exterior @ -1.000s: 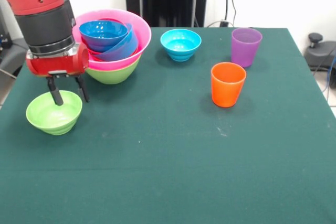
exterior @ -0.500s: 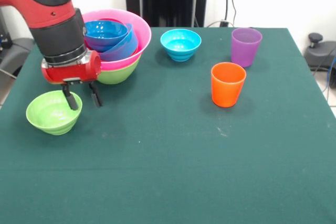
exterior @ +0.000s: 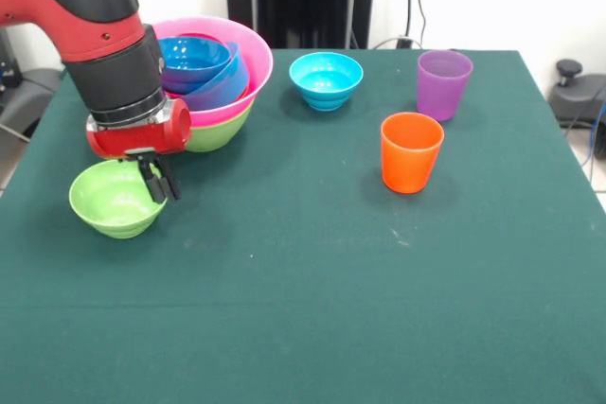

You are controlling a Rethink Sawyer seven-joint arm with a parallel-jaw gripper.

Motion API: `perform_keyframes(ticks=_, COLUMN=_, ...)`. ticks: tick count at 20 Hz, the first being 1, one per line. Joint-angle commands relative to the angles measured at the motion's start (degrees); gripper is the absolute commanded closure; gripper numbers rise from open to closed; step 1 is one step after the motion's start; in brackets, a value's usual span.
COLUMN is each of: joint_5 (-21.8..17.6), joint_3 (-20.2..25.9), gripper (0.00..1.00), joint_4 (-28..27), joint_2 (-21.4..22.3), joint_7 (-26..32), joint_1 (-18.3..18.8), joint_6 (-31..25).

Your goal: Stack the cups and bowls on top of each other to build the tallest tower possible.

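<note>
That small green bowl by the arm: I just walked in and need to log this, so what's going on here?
The Sawyer's end effector is shut on the rim of the small lime green bowl, which looks tipped at the table's edge. Right behind it stands the tower: blue bowls nested in a pink bowl on a larger green one. The cyan bowl, purple cup and orange cup stand apart, untouched.
</note>
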State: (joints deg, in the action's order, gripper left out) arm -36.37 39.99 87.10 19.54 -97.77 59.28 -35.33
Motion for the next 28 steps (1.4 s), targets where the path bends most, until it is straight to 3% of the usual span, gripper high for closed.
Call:
perform_keyframes(ticks=1, joint_5=-5.48, joint_3=-1.16, gripper=1.00, joint_4=0.74, joint_2=-2.08, joint_7=6.72, joint_1=-2.06, joint_6=4.71)
perform_keyframes(ticks=9, joint_5=-5.31, joint_3=-3.35, gripper=1.00, joint_4=1.37, joint_2=0.18, joint_7=3.33, joint_1=-3.68, joint_6=5.96)
perform_keyframes(ticks=11, joint_5=-3.01, joint_3=-3.90, gripper=1.00, joint_4=2.86, joint_2=3.61, joint_7=2.63, joint_1=-4.28, joint_6=1.37)
perform_keyframes(ticks=14, joint_5=1.20, joint_3=-2.45, gripper=1.00, joint_4=6.92, joint_2=13.04, joint_7=2.56, joint_1=-3.74, joint_6=-4.60)
perform_keyframes(ticks=17, joint_5=4.67, joint_3=-1.18, gripper=1.00, joint_4=8.90, joint_2=19.52, joint_7=3.08, joint_1=-3.58, joint_6=-9.47)
perform_keyframes(ticks=22, joint_5=9.37, joint_3=0.73, gripper=1.00, joint_4=11.48, joint_2=26.36, joint_7=5.02, joint_1=-2.96, joint_6=-15.19)
perform_keyframes(ticks=28, joint_5=12.19, joint_3=1.09, gripper=1.00, joint_4=14.23, joint_2=30.99, joint_7=4.76, joint_1=-2.57, joint_6=-16.57)
